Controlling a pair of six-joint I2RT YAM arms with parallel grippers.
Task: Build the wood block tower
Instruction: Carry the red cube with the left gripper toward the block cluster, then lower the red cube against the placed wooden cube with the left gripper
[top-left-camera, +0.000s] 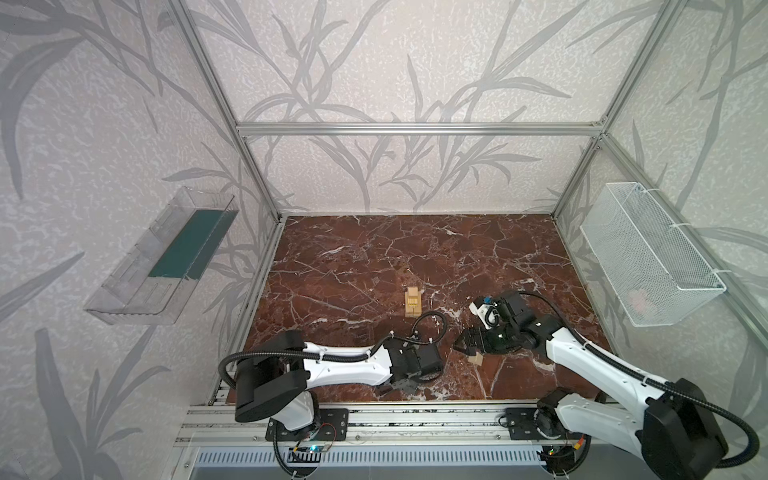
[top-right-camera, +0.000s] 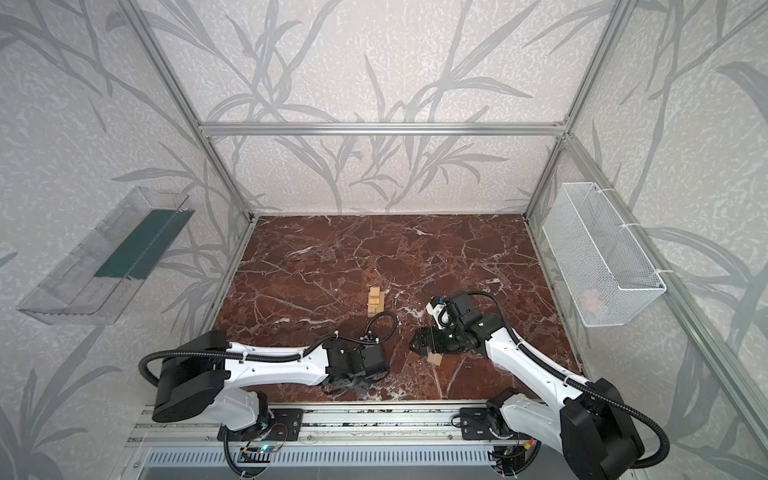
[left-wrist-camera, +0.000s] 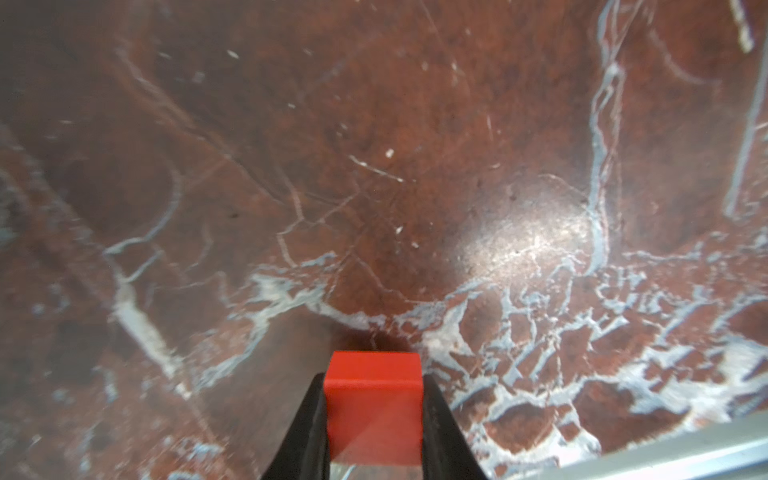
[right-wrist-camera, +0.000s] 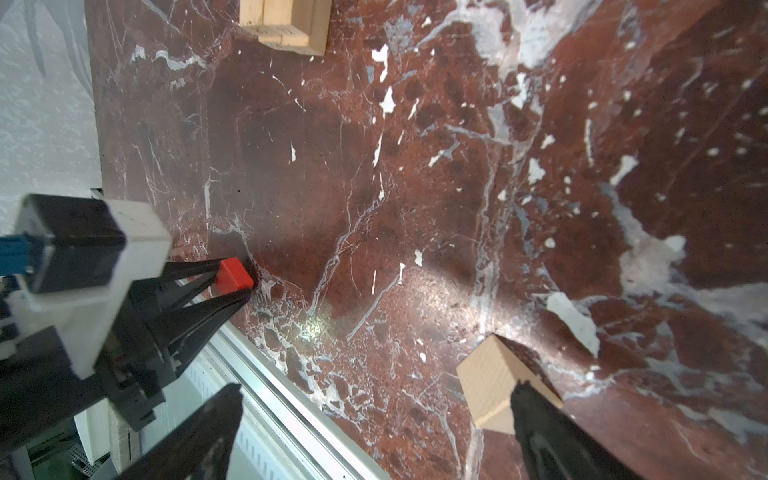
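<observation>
red marble table (top-left-camera: 374, 257) inside leaf-patterned walls (top-left-camera: 415, 62); left gripper (left-wrist-camera: 373, 378) pinches the red cube (left-wrist-camera: 374, 399), right gripper (right-wrist-camera: 378, 388) spread wide, holding nothing; tower (right-wrist-camera: 286, 25) cropped.

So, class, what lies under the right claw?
A small pale wooden cube on the red marble table. One black finger of the right claw covers one corner.
</observation>
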